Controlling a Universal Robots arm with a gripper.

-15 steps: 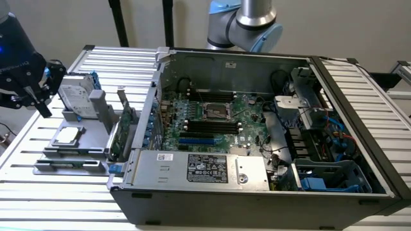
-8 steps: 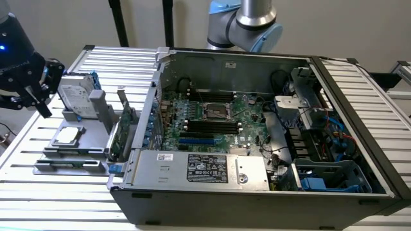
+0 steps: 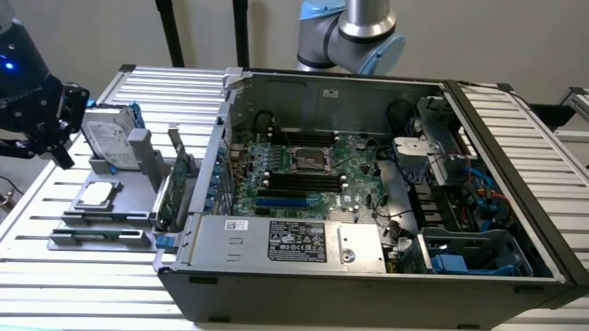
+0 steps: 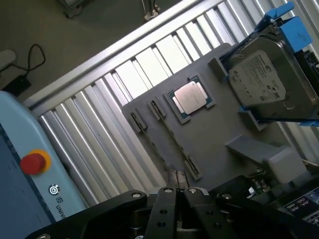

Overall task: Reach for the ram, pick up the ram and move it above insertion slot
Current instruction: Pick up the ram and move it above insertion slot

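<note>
The ram (image 4: 174, 139) is a thin stick seen edge-on, standing between the clips of a grey tray (image 4: 209, 134). My gripper (image 4: 176, 191) is shut with nothing between its fingers, and its tips are still well above the ram. In the exterior view the gripper (image 3: 63, 158) hangs over the tray (image 3: 138, 196) at the exterior view's left, beside the open computer case. The black insertion slots (image 3: 304, 181) lie on the motherboard inside that case, well away from the gripper.
On the tray are a silver hard drive (image 4: 259, 82) in a blue bracket, a processor chip (image 4: 191, 97) and an upright green expansion card (image 3: 175, 186). The case wall (image 3: 216, 172) rises between tray and motherboard. A pendant with a red button (image 4: 34, 163) lies on the slatted table.
</note>
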